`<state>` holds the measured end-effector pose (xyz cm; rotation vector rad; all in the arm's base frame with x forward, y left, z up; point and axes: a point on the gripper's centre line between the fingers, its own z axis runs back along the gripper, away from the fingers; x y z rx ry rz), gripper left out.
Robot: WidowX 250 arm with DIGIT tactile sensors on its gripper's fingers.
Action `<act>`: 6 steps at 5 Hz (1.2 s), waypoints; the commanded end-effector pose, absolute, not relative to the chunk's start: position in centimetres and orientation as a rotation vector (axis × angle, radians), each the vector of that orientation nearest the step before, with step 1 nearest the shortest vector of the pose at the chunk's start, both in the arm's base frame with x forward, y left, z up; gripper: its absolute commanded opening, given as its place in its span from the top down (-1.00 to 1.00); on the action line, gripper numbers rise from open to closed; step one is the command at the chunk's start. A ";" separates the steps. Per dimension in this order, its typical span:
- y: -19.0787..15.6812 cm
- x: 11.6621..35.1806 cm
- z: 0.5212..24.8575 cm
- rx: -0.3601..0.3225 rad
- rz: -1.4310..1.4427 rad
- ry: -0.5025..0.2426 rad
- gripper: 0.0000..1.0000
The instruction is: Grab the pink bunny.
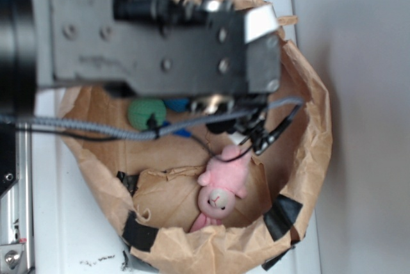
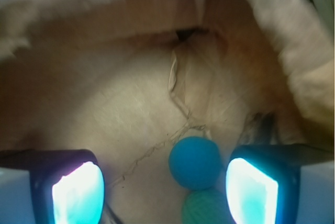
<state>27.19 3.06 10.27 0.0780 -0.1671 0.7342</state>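
Risk as I see it: the gripper (image 2: 165,187) hangs inside the brown paper bag (image 1: 307,127) w/ jaws spread wide and nothing held, but it's lined up on the wrong stuff. The wrist view has the blue ball (image 2: 194,162) and green ball (image 2: 205,208) between the pads, no bunny in sight. Closing here would prob. bag a ball, or snag the crumpled paper. Loose cables (image 1: 269,127) dangle just above the toy and could catch too. The pink bunny (image 1: 221,191) lies on the bag floor near the front wall, apart from the balls: soft pink plush, paler round face w/ tiny dark eyes facing up.
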 end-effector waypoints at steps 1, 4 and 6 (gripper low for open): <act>-0.6 26.9 10.0 -0.052 0.817 -0.163 -1.00; -5.5 28.0 6.0 -0.017 0.866 -0.227 -1.00; -6.3 28.9 4.7 0.045 0.927 -0.233 -1.00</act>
